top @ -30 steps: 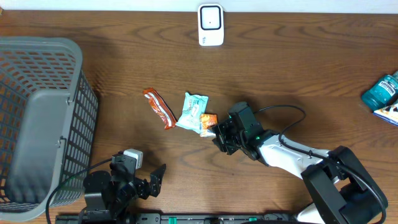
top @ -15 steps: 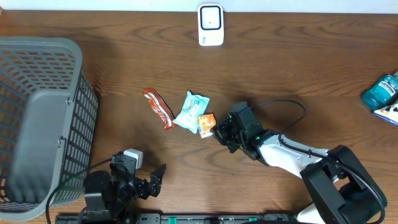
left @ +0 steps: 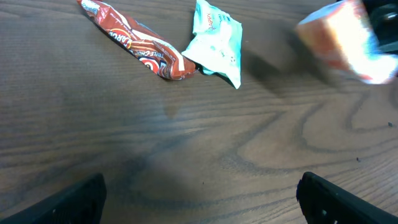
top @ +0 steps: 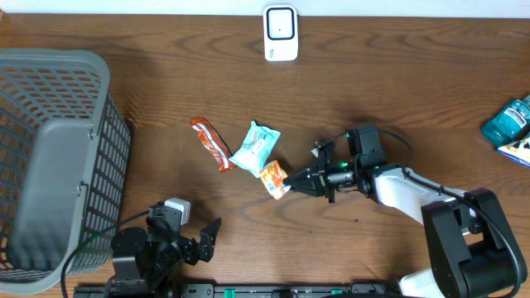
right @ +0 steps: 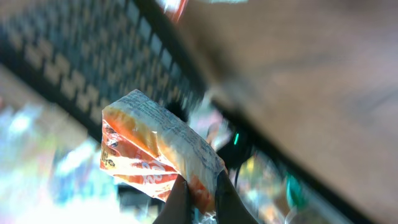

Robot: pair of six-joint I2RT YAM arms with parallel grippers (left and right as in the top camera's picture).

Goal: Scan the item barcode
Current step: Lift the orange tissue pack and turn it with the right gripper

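A small orange snack packet (top: 274, 179) hangs off the table with my right gripper (top: 291, 180) shut on one end of it. In the right wrist view the packet (right: 152, 152) stands tilted above the gripper (right: 199, 198), its edge pinched between the two dark fingers. In the left wrist view the same packet (left: 345, 40) shows blurred at the upper right. The white barcode scanner (top: 281, 33) stands at the table's far edge, well away from the packet. My left gripper (top: 204, 238) rests open near the front edge with nothing in it (left: 202, 205).
A red wrapped bar (top: 213, 144) and a teal packet (top: 256, 146) lie mid-table, just left of the held packet. A grey mesh basket (top: 83, 83) fills the left side. A blue bottle (top: 507, 121) and a box lie at the right edge.
My right gripper shut on the orange packet, lifted it off the table beside the teal packet and turned its wrist, so the arm now stretches leftward.
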